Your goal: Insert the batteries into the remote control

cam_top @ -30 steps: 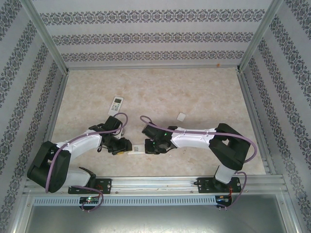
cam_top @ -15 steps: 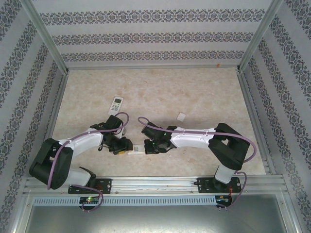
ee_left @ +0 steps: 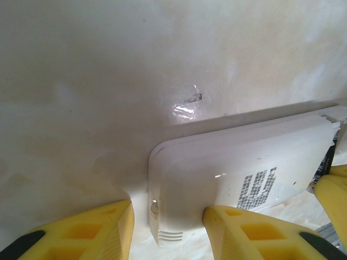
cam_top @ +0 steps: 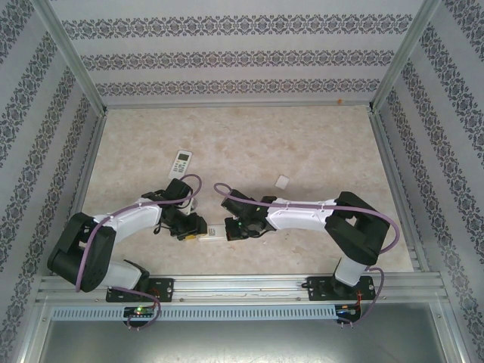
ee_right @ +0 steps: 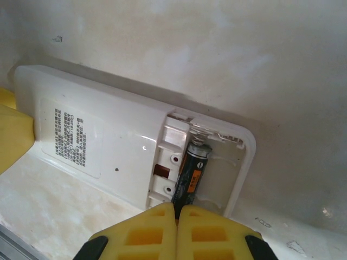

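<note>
Right gripper (ee_right: 177,212), tips together now, at battery (ee_right: 191,172)

Marbled table (cam_top: 325,144), keypad remote (cam_top: 181,162), opened remote (ee_right: 108,141) lying face-down, small white cover (cam_top: 282,181)

Covered, cropped, unreadable
In the right wrist view the near end of the battery (ee_right: 191,172) disappears behind the fingers (ee_right: 209,233) of the right gripper (ee_right: 177,214). In the left wrist view the remote control (ee_left: 233,157) runs off the right edge, its label (ee_left: 260,189) print blurred. From above, the left gripper (cam_top: 198,230) and right gripper cover most of it; the small white piece (cam_top: 282,181) is too small to identify.
</note>
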Robot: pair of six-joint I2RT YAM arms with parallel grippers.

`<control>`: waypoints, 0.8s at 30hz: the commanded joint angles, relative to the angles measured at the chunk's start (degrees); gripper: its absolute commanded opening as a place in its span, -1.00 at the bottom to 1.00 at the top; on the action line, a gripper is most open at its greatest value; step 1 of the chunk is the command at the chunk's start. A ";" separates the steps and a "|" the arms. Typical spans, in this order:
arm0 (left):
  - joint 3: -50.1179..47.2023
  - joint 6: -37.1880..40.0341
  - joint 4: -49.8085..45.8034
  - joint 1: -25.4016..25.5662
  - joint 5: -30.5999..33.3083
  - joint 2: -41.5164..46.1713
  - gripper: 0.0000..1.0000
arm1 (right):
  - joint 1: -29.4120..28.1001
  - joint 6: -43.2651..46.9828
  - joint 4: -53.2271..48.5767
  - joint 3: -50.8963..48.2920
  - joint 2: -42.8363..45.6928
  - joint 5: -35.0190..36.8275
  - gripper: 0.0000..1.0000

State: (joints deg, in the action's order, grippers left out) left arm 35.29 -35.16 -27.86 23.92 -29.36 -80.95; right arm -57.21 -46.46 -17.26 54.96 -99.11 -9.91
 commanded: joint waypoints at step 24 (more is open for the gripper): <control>-0.18 -0.48 9.47 1.24 4.85 -6.06 -0.15 | 1.52 7.14 8.56 -2.23 3.79 3.07 -0.56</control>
State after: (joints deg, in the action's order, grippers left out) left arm 36.27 -35.18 -28.01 23.90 -30.41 -82.52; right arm -56.36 -41.52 -11.73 51.37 -97.32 -10.02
